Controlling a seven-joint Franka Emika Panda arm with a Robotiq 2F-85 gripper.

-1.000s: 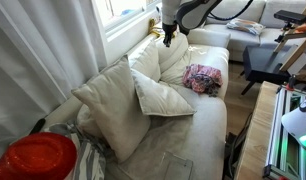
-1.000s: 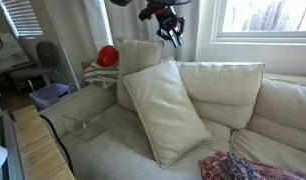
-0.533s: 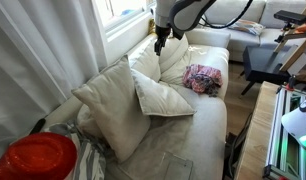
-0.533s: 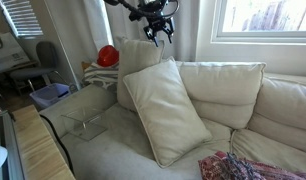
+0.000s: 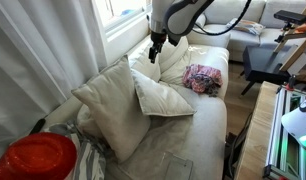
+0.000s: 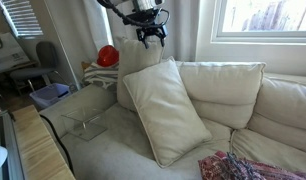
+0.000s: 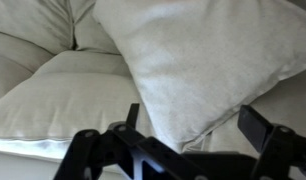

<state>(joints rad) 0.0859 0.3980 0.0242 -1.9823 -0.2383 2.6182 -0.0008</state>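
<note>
The gripper (image 6: 151, 38) hangs in the air with its fingers spread wide and empty, above the cream throw pillow (image 6: 165, 108) and clear of it. A second pillow (image 6: 131, 60) stands behind that pillow. A patterned cloth (image 5: 202, 77) lies well apart from it on the sofa (image 6: 243, 88).

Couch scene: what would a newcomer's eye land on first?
The black gripper hangs open above the cream pillows propped against the sofa back. A bright red round thing sits past one end of the sofa, and a pink patterned cloth lies on the seat.
</note>
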